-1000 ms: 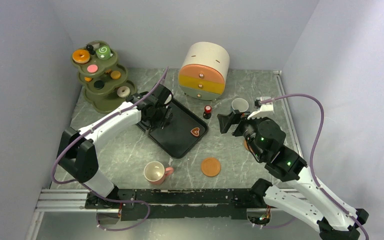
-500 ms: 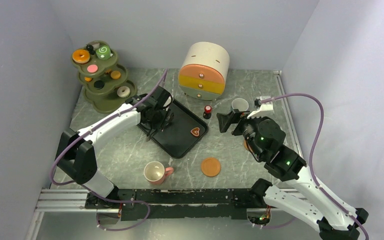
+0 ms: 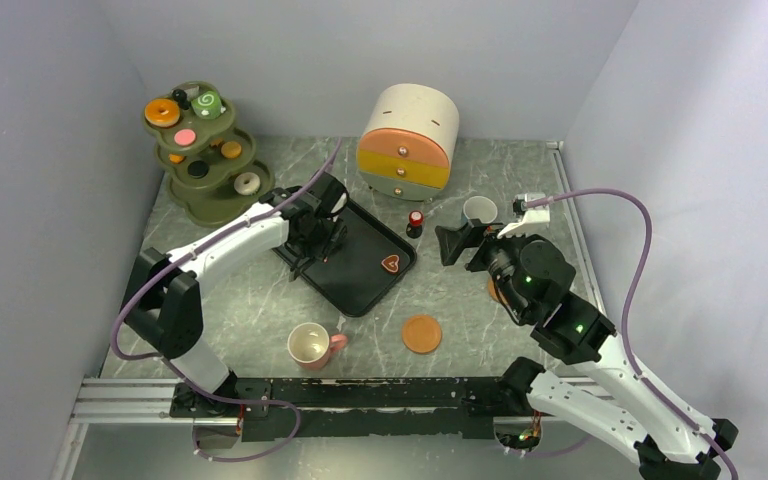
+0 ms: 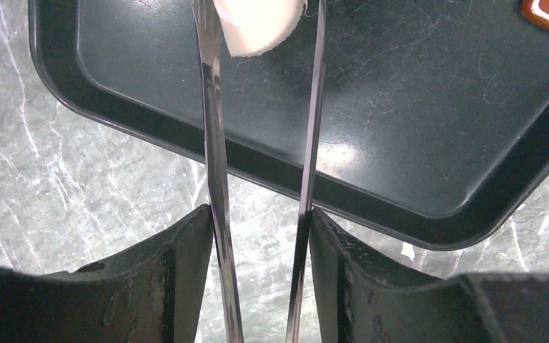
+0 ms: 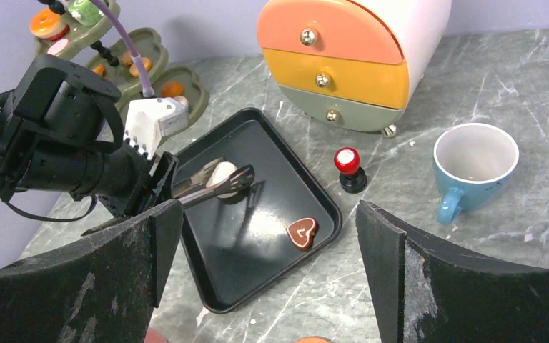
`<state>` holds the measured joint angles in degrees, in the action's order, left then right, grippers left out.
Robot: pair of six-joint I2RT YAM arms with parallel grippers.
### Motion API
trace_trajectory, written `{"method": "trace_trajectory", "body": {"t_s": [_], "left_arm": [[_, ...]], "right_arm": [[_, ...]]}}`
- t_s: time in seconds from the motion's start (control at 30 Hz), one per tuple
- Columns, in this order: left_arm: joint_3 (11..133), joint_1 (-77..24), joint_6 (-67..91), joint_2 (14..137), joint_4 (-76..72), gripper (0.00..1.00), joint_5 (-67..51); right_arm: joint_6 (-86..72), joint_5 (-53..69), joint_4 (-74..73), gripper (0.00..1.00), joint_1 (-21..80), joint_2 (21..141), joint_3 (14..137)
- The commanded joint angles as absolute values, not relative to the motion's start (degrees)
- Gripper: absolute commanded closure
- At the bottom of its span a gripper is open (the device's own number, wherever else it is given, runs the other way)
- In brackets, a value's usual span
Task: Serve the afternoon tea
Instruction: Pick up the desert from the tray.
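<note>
My left gripper [image 3: 317, 228] [image 4: 261, 214] is shut on metal tongs [image 4: 214, 143] [image 5: 211, 184]. The tongs' tips are open around a white pastry [image 4: 257, 25] [image 5: 223, 173] on the black tray [image 3: 360, 285] [image 4: 400, 107]. A heart cookie [image 3: 391, 263] [image 5: 302, 232] lies on the tray. My right gripper [image 3: 463, 243] [image 5: 266, 243] is open and empty, raised above the table next to the blue cup [image 3: 479, 211] [image 5: 474, 163]. A pink cup [image 3: 312, 345] and an orange saucer [image 3: 422, 333] sit near the front. The orange doughnut [image 3: 162, 112] and green swirl roll [image 3: 208, 103] rest on the stand.
The olive tiered stand [image 3: 205, 195] is at the back left with several pastries. A drawer box [image 3: 408, 140] [image 5: 350, 50] stands at the back centre. A small red-topped item [image 3: 416, 222] [image 5: 348, 169] stands between the tray and the blue cup. A second saucer [image 3: 493, 291] is mostly hidden under my right arm.
My left arm has shifted slightly over the tray's far-left corner, still holding the tongs. My right arm has barely moved.
</note>
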<state>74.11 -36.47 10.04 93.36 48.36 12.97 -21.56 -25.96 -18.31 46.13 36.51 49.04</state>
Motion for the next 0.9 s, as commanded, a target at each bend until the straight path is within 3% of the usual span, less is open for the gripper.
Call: {"method": "trace_trajectory", "body": {"t_s": [0.0,0.37,0.87], "left_arm": [[75.4,-36.7,9.4,92.8,48.9,0.45,13.0],[76.7,-36.6,10.1,90.6,50.7,0.57,15.8],[77.9,-34.7,11.7,89.1,49.1,0.63,19.1]], "right_arm": [[-20.9,-26.5,-17.8,0.05,45.8,35.7,49.1],[-21.2,-26.3,-17.2,0.05,45.9,35.9,48.2],[-21.2,-26.3,-17.7,0.05,45.9,35.2,48.3]]}}
